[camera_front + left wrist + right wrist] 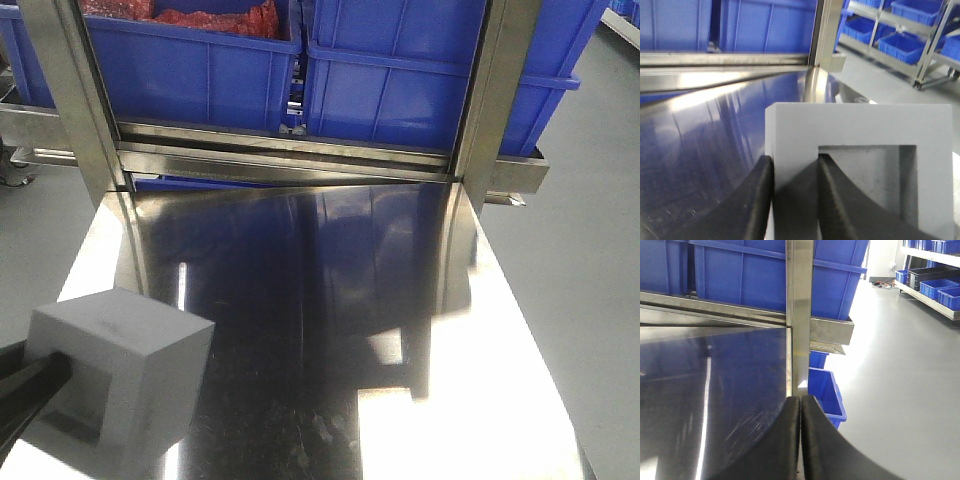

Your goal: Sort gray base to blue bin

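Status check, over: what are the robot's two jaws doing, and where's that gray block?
Copy: left jaws shut on gray base wall; right jaws shut, empty; blue bin ahead, steel post beside it.

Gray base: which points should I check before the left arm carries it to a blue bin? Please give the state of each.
1. Left fingers pinch one wall of the gray base: ok.
2. Base lifted off the table: cannot tell.
3. Right fingers shut and empty: ok.
4. Straight path to the blue bin: not ok, a steel rail crosses before it.
5. Room inside that bin: cannot tell, hidden.
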